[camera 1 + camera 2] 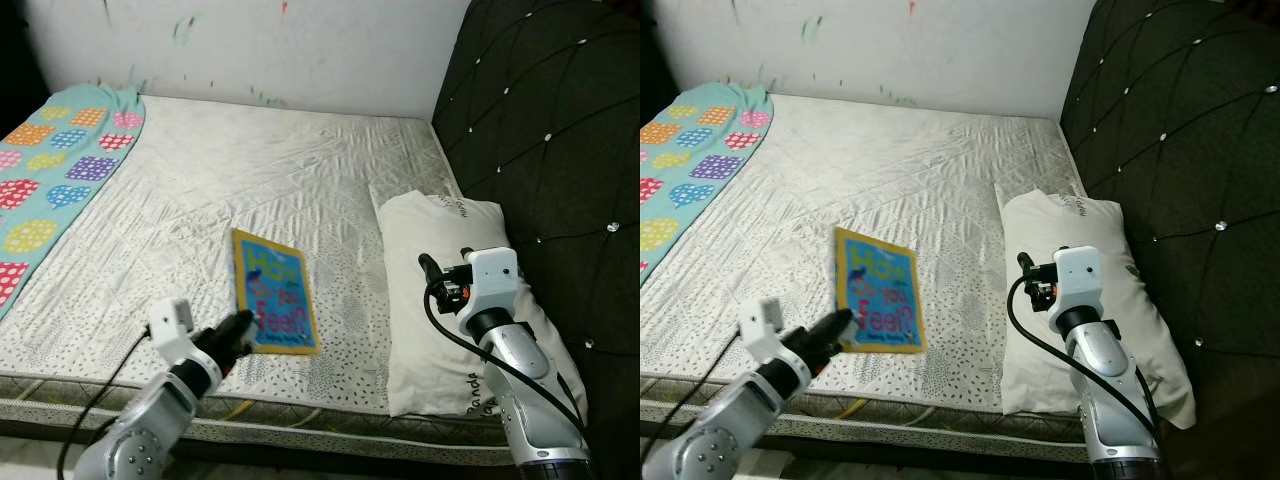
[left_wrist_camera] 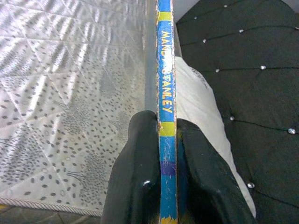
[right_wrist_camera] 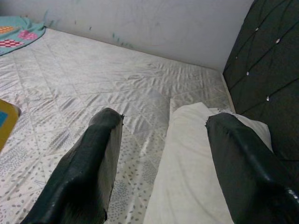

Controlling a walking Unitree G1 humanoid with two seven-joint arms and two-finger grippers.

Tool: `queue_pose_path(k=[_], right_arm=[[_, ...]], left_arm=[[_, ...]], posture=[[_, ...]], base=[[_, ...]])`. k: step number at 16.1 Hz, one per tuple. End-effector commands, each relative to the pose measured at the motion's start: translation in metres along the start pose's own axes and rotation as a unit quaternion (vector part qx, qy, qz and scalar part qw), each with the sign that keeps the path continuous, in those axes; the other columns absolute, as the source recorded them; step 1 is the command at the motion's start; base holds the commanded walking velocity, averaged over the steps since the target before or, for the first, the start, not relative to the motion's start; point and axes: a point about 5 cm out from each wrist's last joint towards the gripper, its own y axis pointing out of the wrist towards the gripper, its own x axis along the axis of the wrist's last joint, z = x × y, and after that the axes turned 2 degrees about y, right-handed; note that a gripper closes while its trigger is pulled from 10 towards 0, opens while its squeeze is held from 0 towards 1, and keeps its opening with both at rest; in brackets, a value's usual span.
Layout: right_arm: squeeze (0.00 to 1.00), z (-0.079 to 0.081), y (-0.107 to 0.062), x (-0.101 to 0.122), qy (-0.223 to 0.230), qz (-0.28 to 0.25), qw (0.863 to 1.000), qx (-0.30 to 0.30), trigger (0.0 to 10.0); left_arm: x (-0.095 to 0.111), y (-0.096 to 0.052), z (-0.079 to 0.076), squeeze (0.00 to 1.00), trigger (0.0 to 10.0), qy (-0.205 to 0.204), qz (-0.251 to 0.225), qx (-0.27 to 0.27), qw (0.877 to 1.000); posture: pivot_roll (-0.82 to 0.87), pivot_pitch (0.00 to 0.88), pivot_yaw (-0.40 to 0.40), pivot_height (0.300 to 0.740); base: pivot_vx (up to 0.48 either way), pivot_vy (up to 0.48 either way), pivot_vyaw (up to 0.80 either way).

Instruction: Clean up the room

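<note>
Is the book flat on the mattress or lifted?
Lifted clear: left gripper clamps the book, which is up off the mattress.

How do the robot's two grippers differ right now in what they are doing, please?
The left gripper is shut on the edge of the blue and yellow book, while the right gripper is open and holds nothing. The left gripper is raised above the mattress's near edge; the right gripper is raised above the white pillow. Both have two long black fingers.
</note>
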Motion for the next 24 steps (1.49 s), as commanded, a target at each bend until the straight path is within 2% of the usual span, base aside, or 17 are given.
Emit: queue_pose_path(k=[1, 6, 17, 19, 24], right_arm=[[0.0, -0.0031, 0.0003, 0.0052, -0.003, -0.006, 1.0, -0.005, 10.0], [0.0, -0.0016, 0.002, 0.005, -0.004, -0.006, 1.0, -0.001, 10.0], [0.0, 0.0003, 0.004, 0.0036, -0.003, -0.002, 1.0, 0.002, 10.0], [0.0, -0.0006, 0.0034, 0.0029, -0.002, -0.001, 1.0, 0.001, 10.0], [0.0, -0.0004, 0.0031, 0.0034, 0.001, -0.002, 1.0, 0.001, 10.0]], left_arm=[[0.0074, 0.002, -0.0058, 0.0, 10.0, 0.013, -0.015, -0.011, 1.0], [0.0067, 0.0039, -0.0072, 0.0, 10.0, 0.017, -0.018, -0.012, 1.0], [0.0084, 0.0058, -0.0083, 0.0, 10.0, 0.017, -0.032, -0.015, 0.999], [0.0127, 0.0059, -0.0095, 0.0, 10.0, 0.004, -0.051, -0.015, 0.999], [0.0125, 0.006, -0.0088, 0.0, 10.0, 0.004, -0.053, -0.015, 0.998]], posture=[[-0.08, 0.025, -0.043, 0.74], [-0.08, 0.018, -0.046, 0.74], [-0.08, 0.014, -0.047, 0.74], [-0.08, 0.017, -0.047, 0.74], [-0.08, 0.02, -0.045, 0.74]], base=[[0.0, 0.0, 0.0], [0.0, 0.0, 0.0], [0.0, -0.375, 0.0], [0.0, 0.0, 0.0], [0.0, 0.0, 0.0]])
